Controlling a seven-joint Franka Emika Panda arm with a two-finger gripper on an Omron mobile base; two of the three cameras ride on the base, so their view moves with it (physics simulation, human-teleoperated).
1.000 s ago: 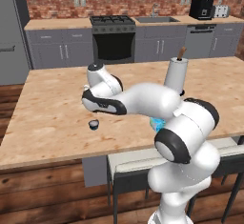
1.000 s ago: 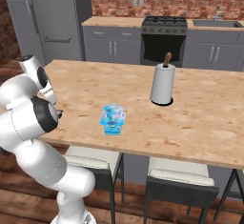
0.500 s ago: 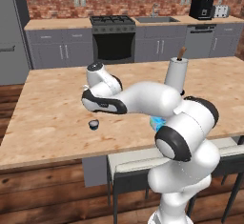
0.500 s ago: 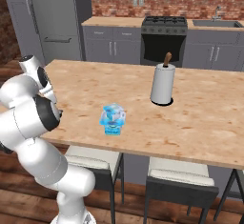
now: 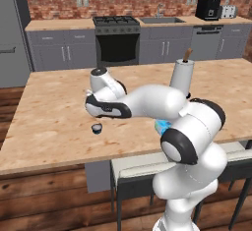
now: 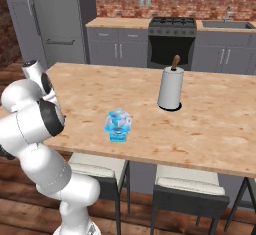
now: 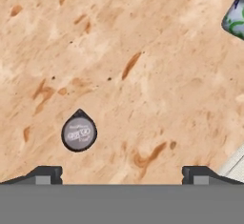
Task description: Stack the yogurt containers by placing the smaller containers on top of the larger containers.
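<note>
Yogurt cup (image 7: 79, 133), tiny and dark, sits untouched on the island counter (image 7: 143, 51); nothing has shifted, and the gripper (image 7: 122, 173) still hovers above, jaws wide and empty, grasp pending.

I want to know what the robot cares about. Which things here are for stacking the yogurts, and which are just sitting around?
For the job:
- tiny dark cup with a pale top, on the counter
- small translucent blue cup and the blue tub, close together near the counter's front edge
- gripper, jaws open, above the tiny cup

Just sitting around:
- paper towel roll
- stove
- stools
</note>
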